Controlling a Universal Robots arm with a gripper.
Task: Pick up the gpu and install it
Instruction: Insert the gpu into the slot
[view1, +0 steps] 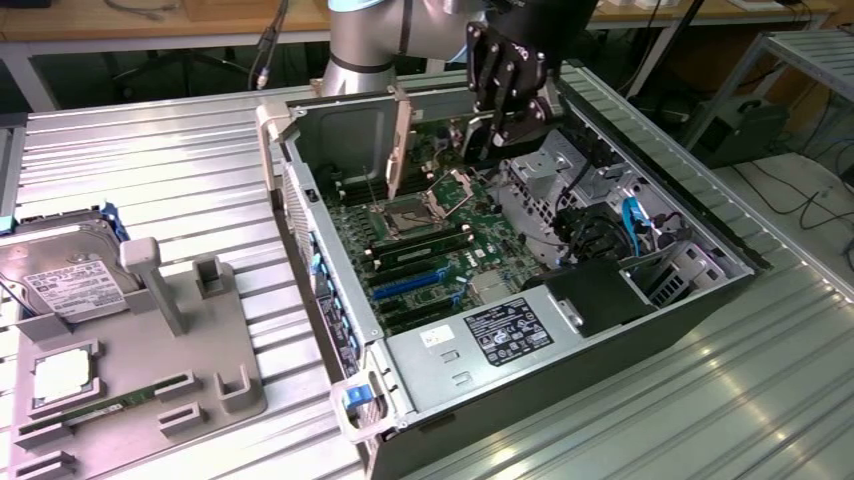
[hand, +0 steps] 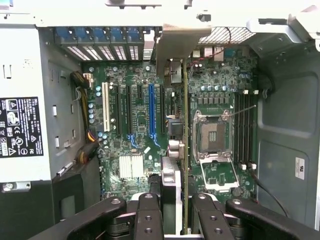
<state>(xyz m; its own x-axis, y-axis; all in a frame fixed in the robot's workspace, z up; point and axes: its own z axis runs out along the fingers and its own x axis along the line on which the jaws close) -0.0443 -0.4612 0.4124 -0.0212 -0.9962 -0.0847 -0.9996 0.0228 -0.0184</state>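
The gpu (view1: 427, 140) hangs edge-down inside the open computer case (view1: 314, 290), above the motherboard (view1: 427, 250). My gripper (view1: 505, 125) is shut on its near end. In the wrist view the gpu (hand: 185, 125) shows edge-on as a thin line, its silver end bracket (hand: 177, 45) toward the case's rear slot openings. My gripper (hand: 172, 212) clamps it between two black fingers (hand: 148, 215). The card sits over the strip between the blue slot (hand: 151, 110) and the empty CPU socket (hand: 215, 135). Whether it touches a slot is hidden.
The power supply (view1: 514, 330) and drive cage (view1: 667, 270) fill the case's near end. On the exterior view's left, a grey fixture tray (view1: 200, 380) stands on the ribbed metal table (view1: 174, 160). The tray holds a hard drive (view1: 60, 275), a CPU chip (view1: 60, 375) and a RAM stick (view1: 94, 410).
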